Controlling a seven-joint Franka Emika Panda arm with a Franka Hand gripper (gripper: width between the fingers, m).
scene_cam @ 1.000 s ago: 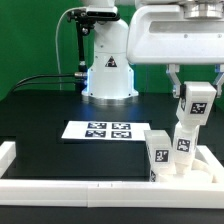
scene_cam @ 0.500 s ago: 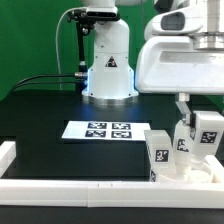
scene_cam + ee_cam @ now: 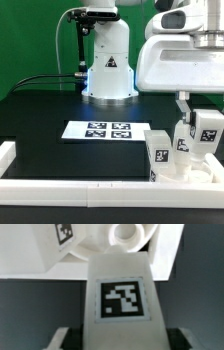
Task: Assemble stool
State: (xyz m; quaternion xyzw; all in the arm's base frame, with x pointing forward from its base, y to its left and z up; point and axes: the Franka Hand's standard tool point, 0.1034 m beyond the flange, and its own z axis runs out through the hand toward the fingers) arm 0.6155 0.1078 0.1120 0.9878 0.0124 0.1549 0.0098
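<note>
Exterior view: gripper hanging low at exterior view's right, clamping leg between fingers; held leg sitting just beside two other legs near frame rail. Wrist view: tagged leg filling gap between finger pads, pads pressing its sides.

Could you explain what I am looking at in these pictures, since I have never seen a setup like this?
This is a robot arm on a black table, putting a small stool together from white plastic parts. One picture comes from a camera off the arm, the other from a camera on its wrist. The gripper holds a chunky tagged leg; the wrist view shows that leg close up between the two fingers. Beside it, by the white frame rail, stand two more tagged stool parts. The flat white sheet with four tags is the marker board, only a reference for the cameras.
</note>
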